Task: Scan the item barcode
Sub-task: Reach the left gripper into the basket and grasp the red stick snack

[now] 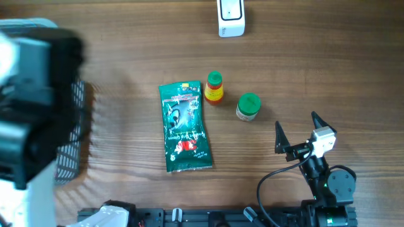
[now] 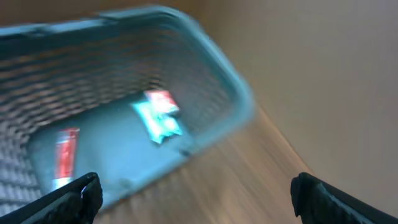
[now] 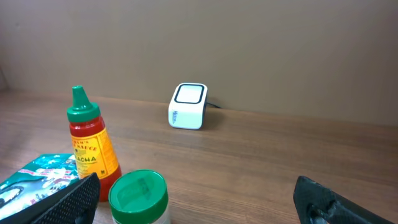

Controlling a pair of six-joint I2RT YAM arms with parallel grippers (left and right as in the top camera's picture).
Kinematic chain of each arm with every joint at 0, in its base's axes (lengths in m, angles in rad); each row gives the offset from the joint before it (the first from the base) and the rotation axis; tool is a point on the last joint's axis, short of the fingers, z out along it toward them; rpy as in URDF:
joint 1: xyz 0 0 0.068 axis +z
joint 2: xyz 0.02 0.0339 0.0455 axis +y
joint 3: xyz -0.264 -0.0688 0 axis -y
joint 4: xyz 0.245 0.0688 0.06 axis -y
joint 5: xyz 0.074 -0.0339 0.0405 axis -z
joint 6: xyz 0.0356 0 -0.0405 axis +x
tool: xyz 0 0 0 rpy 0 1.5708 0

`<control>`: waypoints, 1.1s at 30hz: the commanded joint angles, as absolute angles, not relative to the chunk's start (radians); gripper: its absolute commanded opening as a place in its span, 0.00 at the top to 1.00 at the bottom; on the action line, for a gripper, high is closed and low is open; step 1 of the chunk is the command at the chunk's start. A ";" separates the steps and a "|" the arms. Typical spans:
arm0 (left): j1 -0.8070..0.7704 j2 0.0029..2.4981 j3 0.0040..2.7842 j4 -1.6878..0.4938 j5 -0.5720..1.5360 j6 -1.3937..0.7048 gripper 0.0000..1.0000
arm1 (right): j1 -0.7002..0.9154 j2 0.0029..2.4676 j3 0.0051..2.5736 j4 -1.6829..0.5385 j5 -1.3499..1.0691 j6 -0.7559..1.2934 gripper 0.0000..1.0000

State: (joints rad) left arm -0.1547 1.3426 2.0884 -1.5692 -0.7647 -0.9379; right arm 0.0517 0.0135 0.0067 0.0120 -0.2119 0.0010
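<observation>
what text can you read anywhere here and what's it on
"ACHA": on the red sauce bottle, the end of a longer word; the smaller lines around it are too small to read.
Print on the front of the white scanner: too small to read.
Print on the green packet: too blurred to read.
Lid of the green-lidded jar: nothing readable.
Labels on the packets in the basket: motion-blurred, unreadable.

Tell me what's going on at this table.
Nothing is held right now. The left hand hangs open over the teal mesh basket, which holds a teal packet and two red-and-white items. The right hand is open near a green foil pouch, a red sauce bottle and a green-lidded jar. The white barcode scanner sits at the far edge.
</observation>
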 commanded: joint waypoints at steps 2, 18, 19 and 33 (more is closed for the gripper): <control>0.324 1.381 2.092 -1.625 -0.508 -0.999 0.00 | 0.056 0.005 0.005 0.015 -0.202 -0.008 0.00; 0.826 1.599 1.561 -1.380 -0.270 -0.791 0.16 | 0.056 0.005 0.005 0.015 -0.202 -0.008 0.00; 0.828 1.599 1.506 -1.347 -0.271 -0.790 0.16 | 0.056 0.005 0.005 0.015 -0.202 -0.008 0.00; 0.928 1.599 0.913 -0.741 -0.284 -0.553 0.00 | 0.056 0.005 0.005 0.015 -0.202 -0.008 0.00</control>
State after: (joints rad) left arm 0.9184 1.6028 0.9760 -0.7887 -0.2756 -0.5903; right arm 0.0517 0.0135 0.0067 0.0116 -0.2081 0.0010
